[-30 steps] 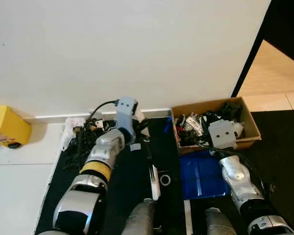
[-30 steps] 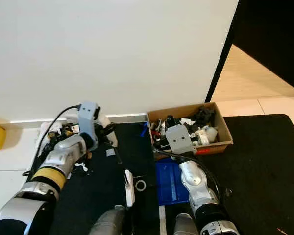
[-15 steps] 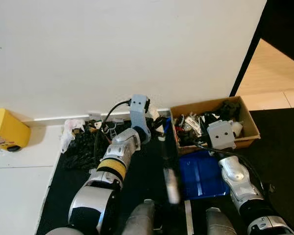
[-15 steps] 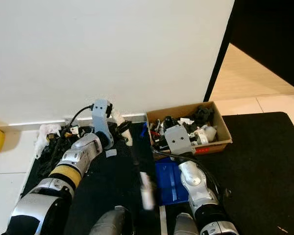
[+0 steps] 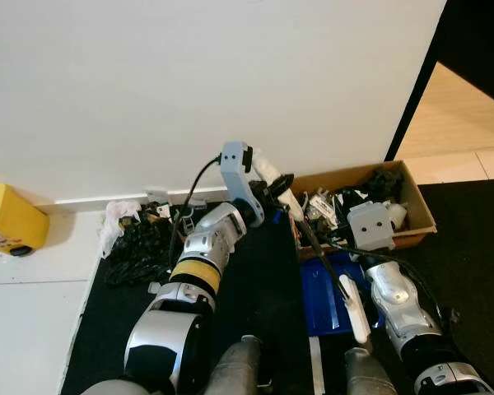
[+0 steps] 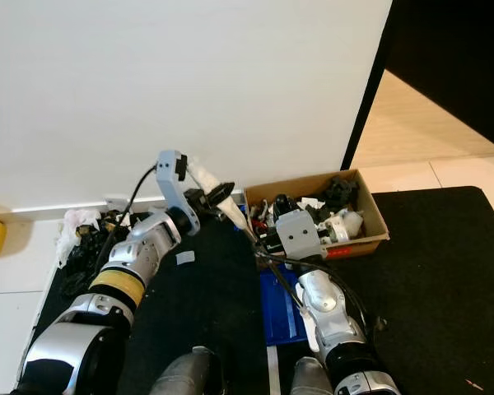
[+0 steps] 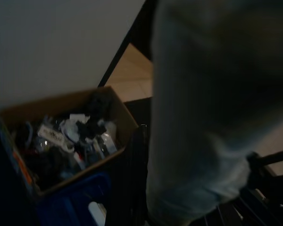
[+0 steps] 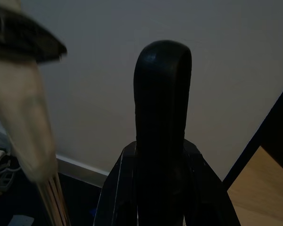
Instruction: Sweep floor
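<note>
Evenly and brightly lit in both eye views, soft and diffuse across the white wall (image 5: 148, 90); no glare, only faint shadow along the skirting; black mat (image 6: 428, 247) swallowing detail in its dark patches; sharp enough throughout, slight softness on the broom handle (image 5: 323, 263). Dim and murky in both wrist views; pale blurred mass (image 7: 203, 117) out of focus close to the lens; dark handle (image 8: 162, 122) underexposed, nearly silhouetted against grey wall.

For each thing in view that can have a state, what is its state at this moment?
Brush: lifted off the floor, tilted, held at its white end.
Left gripper: shut on the brush.
Cardboard box: open, full of clutter.
Blue dustpan: flat on the black mat.
Right gripper: raised, holding a dark handle.
</note>
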You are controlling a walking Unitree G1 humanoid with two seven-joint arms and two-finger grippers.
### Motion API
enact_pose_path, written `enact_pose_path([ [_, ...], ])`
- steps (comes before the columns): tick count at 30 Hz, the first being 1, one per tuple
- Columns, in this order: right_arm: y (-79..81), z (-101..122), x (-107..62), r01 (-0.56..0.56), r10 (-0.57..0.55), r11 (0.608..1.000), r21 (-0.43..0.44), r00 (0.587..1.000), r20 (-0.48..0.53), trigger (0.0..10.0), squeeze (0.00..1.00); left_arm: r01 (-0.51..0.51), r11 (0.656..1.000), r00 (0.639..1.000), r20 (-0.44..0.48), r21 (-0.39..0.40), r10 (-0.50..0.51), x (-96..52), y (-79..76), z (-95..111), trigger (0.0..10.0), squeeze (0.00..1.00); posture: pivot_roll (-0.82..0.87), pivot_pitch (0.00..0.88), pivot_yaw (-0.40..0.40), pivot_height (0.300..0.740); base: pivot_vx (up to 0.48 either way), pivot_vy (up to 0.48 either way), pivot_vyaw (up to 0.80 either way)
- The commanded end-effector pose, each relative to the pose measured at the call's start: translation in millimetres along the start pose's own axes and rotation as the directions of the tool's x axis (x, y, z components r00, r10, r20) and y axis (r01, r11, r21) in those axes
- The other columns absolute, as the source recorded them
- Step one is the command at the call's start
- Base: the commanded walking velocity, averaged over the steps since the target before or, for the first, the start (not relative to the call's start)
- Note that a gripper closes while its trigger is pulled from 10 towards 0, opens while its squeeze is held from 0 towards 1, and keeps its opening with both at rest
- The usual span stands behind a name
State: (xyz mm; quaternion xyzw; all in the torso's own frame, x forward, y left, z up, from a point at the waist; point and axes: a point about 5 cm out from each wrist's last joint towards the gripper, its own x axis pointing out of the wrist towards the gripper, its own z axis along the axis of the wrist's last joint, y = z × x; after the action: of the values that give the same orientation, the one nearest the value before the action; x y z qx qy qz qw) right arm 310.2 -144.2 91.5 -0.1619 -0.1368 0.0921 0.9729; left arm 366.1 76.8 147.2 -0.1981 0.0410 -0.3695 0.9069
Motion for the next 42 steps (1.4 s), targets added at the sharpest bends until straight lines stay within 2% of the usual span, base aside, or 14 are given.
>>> enact_pose_path([
  [1,8.5,-6.9,-6.5,-0.019,0.020,0.999,0.033,0.999,-0.034,10.0,0.00,-0.014,0.997,1.000,-0.017,0.078,0.015,-12.2,9.7,8.3,10.0,0.00,0.13,0.205,0.158,0.740,0.000,0.000,0.00],
  [2,6.9,-5.9,-7.6,-0.015,0.016,0.999,0.033,0.999,-0.028,10.0,0.00,-0.038,0.979,0.993,-0.102,0.198,0.059,-29.1,16.2,17.6,10.0,0.00,0.14,0.206,0.164,0.740,0.000,0.000,0.00],
  [4,6.2,-5.2,-8.0,-0.014,0.014,0.999,0.033,1.000,-0.024,10.0,0.00,-0.053,0.973,0.988,-0.130,0.223,0.083,-35.6,17.7,21.5,10.0,0.00,0.14,0.206,0.164,0.740,0.000,0.000,0.00],
  [6,5.0,-3.8,-8.3,-0.010,0.011,0.999,0.034,1.000,-0.016,10.0,0.00,-0.061,0.971,0.985,-0.142,0.231,0.095,-42.7,17.8,28.0,10.0,0.00,0.14,0.207,0.167,0.740,0.000,0.000,0.00],
  [8,-0.5,1.3,-9.6,0.001,-0.002,0.999,0.044,1.000,0.008,10.0,0.00,-0.087,0.960,0.979,-0.156,0.268,0.132,-64.9,17.3,49.0,10.0,0.00,0.16,0.208,0.167,0.740,0.000,0.000,0.00],
  [9,-0.5,1.3,-9.6,0.001,-0.002,0.999,0.044,1.000,0.008,10.0,0.00,-0.087,0.960,0.979,-0.156,0.268,0.132,-64.9,17.3,49.0,10.0,0.00,0.16,0.208,0.167,0.740,0.000,0.000,0.00],
  [12,-8.3,10.2,-12.0,0.014,-0.017,0.998,0.066,0.999,0.046,10.0,0.00,-0.161,0.943,0.962,-0.167,0.292,0.216,-86.4,17.8,69.2,10.0,0.00,0.18,0.206,0.161,0.740,0.000,0.000,0.00],
  [14,-11.2,14.1,-12.6,0.021,-0.025,0.997,0.079,0.998,0.060,10.0,0.00,-0.180,0.937,0.958,-0.161,0.298,0.235,-91.4,18.7,73.9,10.0,0.00,0.18,0.205,0.158,0.740,0.000,0.000,0.00],
  [18,-22.7,30.0,-13.4,0.056,-0.070,0.990,0.127,0.992,0.107,10.0,0.00,-0.314,0.904,0.924,-0.126,0.291,0.361,-104.8,34.1,76.4,10.0,0.00,0.18,0.195,0.147,0.740,0.000,0.000,0.00],
  [20,-27.7,38.5,-13.0,0.072,-0.092,0.985,0.159,0.988,0.126,10.0,0.00,-0.368,0.888,0.905,-0.115,0.276,0.410,-107.9,39.8,72.3,10.0,0.00,0.17,0.190,0.146,0.740,0.000,0.000,0.00],
  [28,-32.8,61.1,-13.0,0.050,-0.095,0.965,0.258,0.981,0.168,10.0,0.00,-0.439,0.852,0.861,-0.136,0.286,0.490,-111.5,44.8,59.7,10.0,0.00,0.16,0.184,0.148,0.740,0.000,0.000,0.00],
  [31,-40.7,76.8,-7.2,0.087,-0.160,0.936,0.342,0.968,0.193,10.0,0.00,-0.468,0.839,0.849,-0.124,0.277,0.514,-110.1,45.2,57.6,10.0,0.00,0.15,0.175,0.148,0.740,0.000,0.000,0.00],
  [39,-47.4,101.5,7.8,0.116,-0.228,0.894,0.432,0.949,0.218,10.0,0.00,-0.468,0.861,0.851,-0.160,0.197,0.499,-107.7,40.3,49.2,10.0,0.00,0.15,0.168,0.139,0.740,0.000,0.000,0.00],
  [42,-60.2,117.7,19.2,0.156,-0.309,0.850,0.503,0.921,0.236,10.0,0.00,-0.437,0.880,0.867,-0.174,0.187,0.467,-106.6,34.0,43.8,10.0,0.00,0.16,0.164,0.133,0.740,0.000,0.000,0.00],
])
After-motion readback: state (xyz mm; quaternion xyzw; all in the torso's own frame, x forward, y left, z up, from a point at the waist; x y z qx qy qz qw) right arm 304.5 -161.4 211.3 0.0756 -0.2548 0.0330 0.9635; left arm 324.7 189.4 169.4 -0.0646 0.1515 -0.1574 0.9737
